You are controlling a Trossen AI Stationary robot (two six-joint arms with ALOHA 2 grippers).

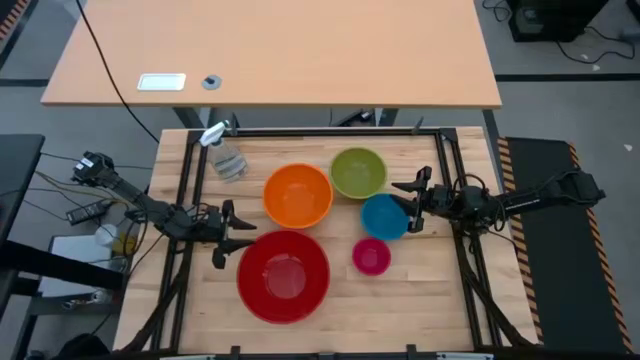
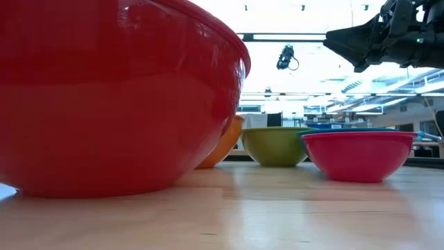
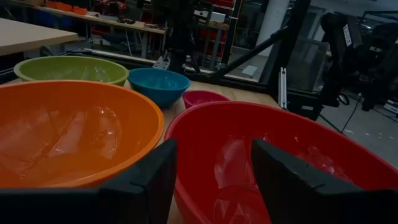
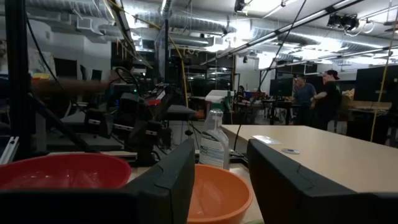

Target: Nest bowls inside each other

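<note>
Five bowls stand upright on their bases on the wooden table (image 1: pixel 440 310). The red bowl (image 1: pixel 283 275) is near the front, and the orange bowl (image 1: pixel 297 195) is behind it. The green bowl (image 1: pixel 358 172) is farther back, the blue bowl (image 1: pixel 384 216) to the right, and the pink bowl (image 1: pixel 371 256) in front of the blue one. My left gripper (image 1: pixel 226 236) is open just left of the red bowl (image 3: pixel 280 149), facing it. My right gripper (image 1: pixel 413 203) is open at the blue bowl's right edge, raised above the table (image 2: pixel 340 43).
A clear spray bottle (image 1: pixel 225 155) with a white trigger stands at the table's far left. Black frame rails (image 1: pixel 300 131) run along the table's edges. A light wooden desk (image 1: pixel 280 50) stands beyond the far edge. People (image 4: pixel 317 93) stand far off in the room.
</note>
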